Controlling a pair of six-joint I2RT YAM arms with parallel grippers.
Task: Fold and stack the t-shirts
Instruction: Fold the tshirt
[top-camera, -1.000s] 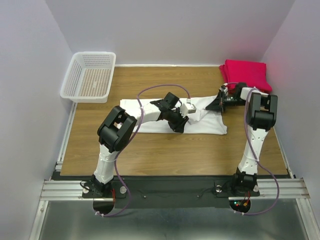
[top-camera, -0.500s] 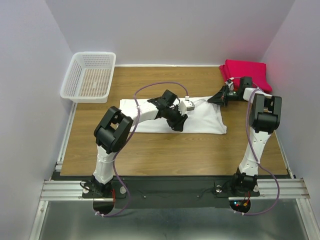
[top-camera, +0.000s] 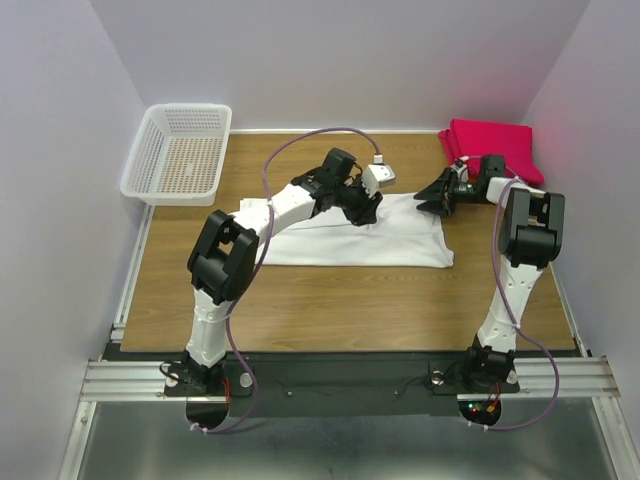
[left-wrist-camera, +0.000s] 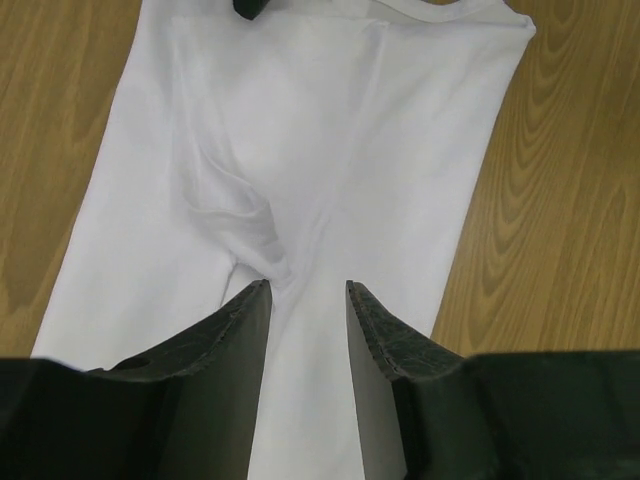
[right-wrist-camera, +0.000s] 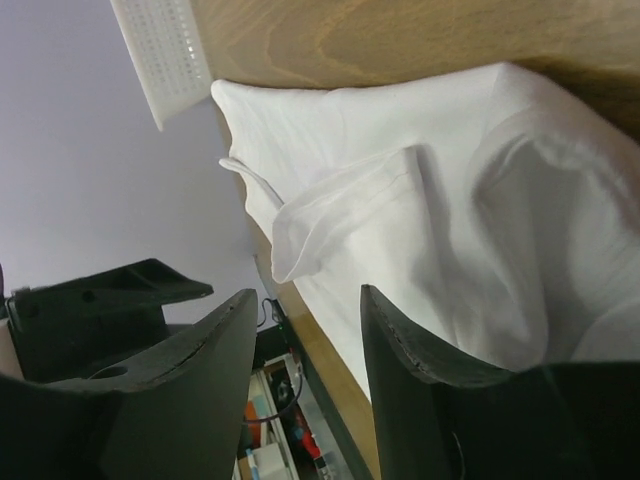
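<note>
The white t-shirt (top-camera: 345, 245) lies flat across the middle of the table (top-camera: 300, 300), long side running left to right, folded into a long strip. In my left wrist view its neckline end points away from me. A small pucker of cloth (left-wrist-camera: 262, 250) stands up just ahead of my left fingertips.

My left pincer (top-camera: 368, 212) hangs over the shirt, a little right of the middle. Its jaws stand moderately apart with nothing between them, only white cloth below in the gap (left-wrist-camera: 305, 300).

My right pincer (top-camera: 436, 196) sits at the shirt's far right corner, and its jaws are also parted and grip nothing (right-wrist-camera: 305, 300). Whether its tips brush the cloth I cannot tell. Past them I see a sleeve flap (right-wrist-camera: 340, 215) folded over onto the body of the shirt.

The red t-shirts (top-camera: 492, 145) are piled in the back right corner of the table, just behind my right wrist and apart from the white one. The basket (top-camera: 150, 185) stands in the back left corner, well away from both pincers.
</note>
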